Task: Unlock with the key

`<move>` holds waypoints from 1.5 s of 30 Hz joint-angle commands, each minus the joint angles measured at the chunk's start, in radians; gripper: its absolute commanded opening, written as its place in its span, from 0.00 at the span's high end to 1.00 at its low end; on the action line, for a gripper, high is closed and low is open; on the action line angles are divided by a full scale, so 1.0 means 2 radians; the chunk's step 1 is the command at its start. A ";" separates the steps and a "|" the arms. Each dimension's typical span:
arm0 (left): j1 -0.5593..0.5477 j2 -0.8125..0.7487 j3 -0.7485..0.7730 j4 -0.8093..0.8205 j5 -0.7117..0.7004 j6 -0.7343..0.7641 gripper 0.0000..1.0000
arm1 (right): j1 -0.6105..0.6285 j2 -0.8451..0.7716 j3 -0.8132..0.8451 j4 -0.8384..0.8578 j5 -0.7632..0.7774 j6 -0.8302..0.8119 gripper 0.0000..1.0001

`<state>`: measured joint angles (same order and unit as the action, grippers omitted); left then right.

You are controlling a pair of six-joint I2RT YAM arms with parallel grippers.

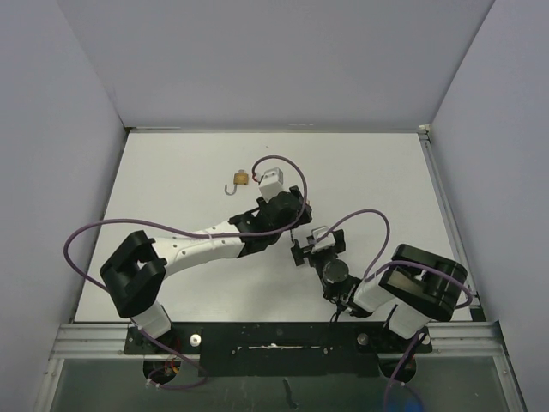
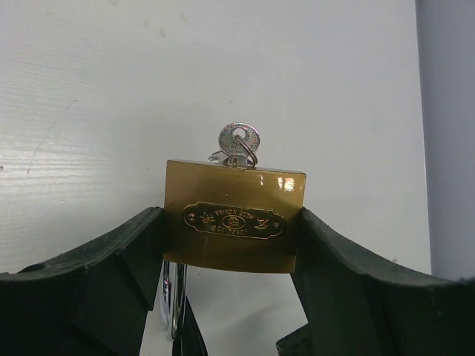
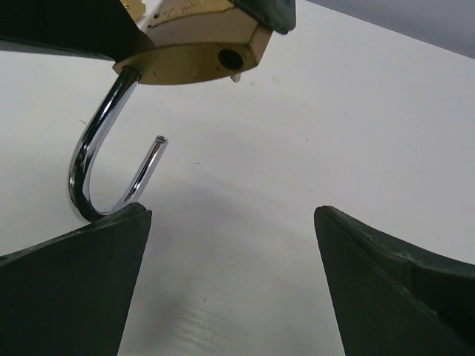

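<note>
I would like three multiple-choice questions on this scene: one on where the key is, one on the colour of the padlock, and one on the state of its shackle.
1. Where is the key relative to the padlock?
A) lying apart from it
B) sticking in its body
C) taped on its face

2. What colour is the padlock body?
A) brass yellow
B) red
C) blue

3. How does the shackle stand?
A) locked in both holes
B) taken off entirely
C) open, one end free

Answers:
1 B: the left wrist view shows the key head standing out of the far edge of the body, which the left gripper holds.
2 A: the body is brass yellow in both wrist views.
3 C: the right wrist view shows the free end outside the body, with the hole next to it empty.
</note>
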<state>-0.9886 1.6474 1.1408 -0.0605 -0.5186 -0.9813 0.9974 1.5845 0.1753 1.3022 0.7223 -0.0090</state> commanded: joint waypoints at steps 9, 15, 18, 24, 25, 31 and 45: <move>-0.001 -0.034 0.004 0.051 -0.040 -0.007 1.00 | -0.001 -0.004 0.009 0.057 -0.010 0.007 0.02; 0.030 -0.049 -0.013 0.038 -0.080 0.045 1.00 | -0.001 -0.068 -0.024 0.024 0.020 0.009 0.02; 0.045 -0.045 -0.021 0.019 -0.106 0.075 1.00 | -0.001 -0.122 -0.035 -0.024 0.029 0.017 0.02; 0.063 -0.024 -0.007 -0.075 -0.190 0.143 1.00 | -0.003 -0.237 -0.043 -0.121 0.037 0.014 0.02; 0.068 -0.024 -0.007 -0.088 -0.193 0.150 1.00 | -0.004 -0.254 -0.044 -0.135 0.037 0.012 0.02; 0.111 -0.056 -0.054 -0.068 -0.115 0.211 1.00 | -0.006 -0.325 -0.049 -0.183 0.036 0.000 0.03; 0.150 -0.055 -0.109 -0.002 -0.079 0.266 1.00 | -0.006 -0.334 -0.053 -0.189 0.033 0.008 0.02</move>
<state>-0.6918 1.5753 0.9051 -0.2188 -0.6910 -0.4873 0.9890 0.9066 0.0669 0.8871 0.7685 0.0078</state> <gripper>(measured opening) 0.621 0.977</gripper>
